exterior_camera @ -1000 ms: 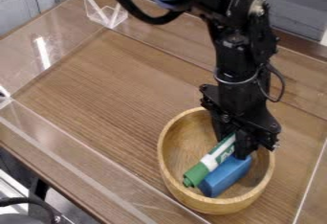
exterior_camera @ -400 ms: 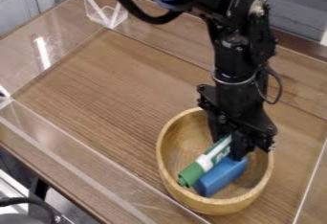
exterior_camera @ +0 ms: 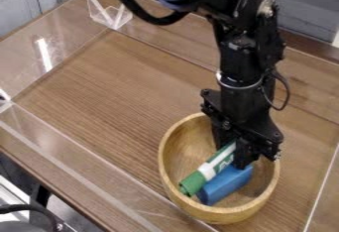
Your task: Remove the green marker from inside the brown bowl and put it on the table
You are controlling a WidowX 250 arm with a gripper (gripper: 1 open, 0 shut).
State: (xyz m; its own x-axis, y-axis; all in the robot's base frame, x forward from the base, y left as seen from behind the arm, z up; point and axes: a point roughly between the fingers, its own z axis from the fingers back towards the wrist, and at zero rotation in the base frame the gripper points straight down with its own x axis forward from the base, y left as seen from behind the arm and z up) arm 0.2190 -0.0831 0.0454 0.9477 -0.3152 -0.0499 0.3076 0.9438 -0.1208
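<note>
Claw point(exterior_camera: 243, 149) clamped on green marker point(exterior_camera: 212, 169) — lettering unreadable — inside brown bowl point(exterior_camera: 176, 139).

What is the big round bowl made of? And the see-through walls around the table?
The brown bowl looks like wood: light tan, matte, with a thick smooth rim. The walls look like clear plastic, maybe acrylic: you see the table through them, and their edges shine.

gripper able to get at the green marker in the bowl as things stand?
Probably yes: the gripper is down inside the brown bowl, shut at the green marker's upper end. The blue block lies alongside, not over it.
</note>
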